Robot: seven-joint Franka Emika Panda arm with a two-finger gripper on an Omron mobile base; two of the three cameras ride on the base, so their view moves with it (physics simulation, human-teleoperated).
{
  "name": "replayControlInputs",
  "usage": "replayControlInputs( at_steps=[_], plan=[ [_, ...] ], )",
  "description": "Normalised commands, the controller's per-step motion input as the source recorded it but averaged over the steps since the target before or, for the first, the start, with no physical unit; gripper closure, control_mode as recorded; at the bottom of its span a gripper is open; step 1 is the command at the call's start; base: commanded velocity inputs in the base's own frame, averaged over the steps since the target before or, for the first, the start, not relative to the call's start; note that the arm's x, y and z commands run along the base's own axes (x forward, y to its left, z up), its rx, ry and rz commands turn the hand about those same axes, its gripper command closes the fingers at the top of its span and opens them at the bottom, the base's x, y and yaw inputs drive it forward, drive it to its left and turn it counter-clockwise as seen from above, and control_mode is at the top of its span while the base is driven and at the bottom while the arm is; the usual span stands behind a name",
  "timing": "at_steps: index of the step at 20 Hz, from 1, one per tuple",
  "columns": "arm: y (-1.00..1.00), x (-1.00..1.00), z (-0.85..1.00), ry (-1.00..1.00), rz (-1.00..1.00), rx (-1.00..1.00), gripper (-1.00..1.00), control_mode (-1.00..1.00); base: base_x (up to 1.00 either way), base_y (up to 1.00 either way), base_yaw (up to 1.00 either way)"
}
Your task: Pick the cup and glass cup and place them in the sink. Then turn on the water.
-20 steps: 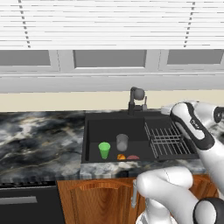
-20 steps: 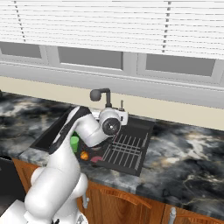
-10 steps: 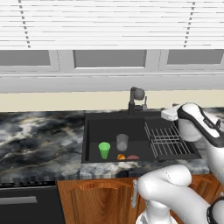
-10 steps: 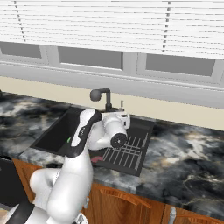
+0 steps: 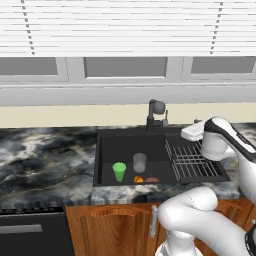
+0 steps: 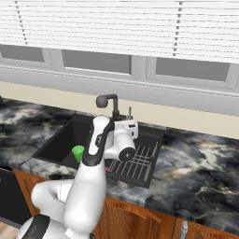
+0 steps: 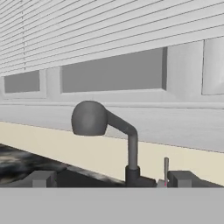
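Green opaque cup point(image 5: 119, 170) and grey translucent glass tumbler point(image 5: 139, 162) stand at the black sink's point(image 5: 106, 150) front edge. Empty, wide-open gripper point(image 7: 107, 177) should approach the small faucet lever point(image 7: 166, 168) squarely.

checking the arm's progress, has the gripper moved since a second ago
Yes. In the right base view the gripper has swung right, away from the sink and over the dish rack, in front of the faucet.

Green cup point(image 5: 119, 171) & glass cup point(image 5: 139, 162) upright in sink point(image 5: 107, 150) (no water)
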Motion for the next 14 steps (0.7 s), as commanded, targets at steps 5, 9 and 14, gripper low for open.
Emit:
replayControlInputs(
  at_steps=[5,9,14],
  plan=[
    [0.00,0.30,0.00,0.02,0.00,0.00,-1.00,-1.00,0.00,0.00,0.00],
    [0.00,0.28,0.00,0.00,0.00,0.00,-1.00,-1.00,0.00,0.00,0.00],
    [0.00,0.36,-0.14,0.00,0.00,0.00,-1.00,-1.00,0.00,0.00,0.00]
  ],
)
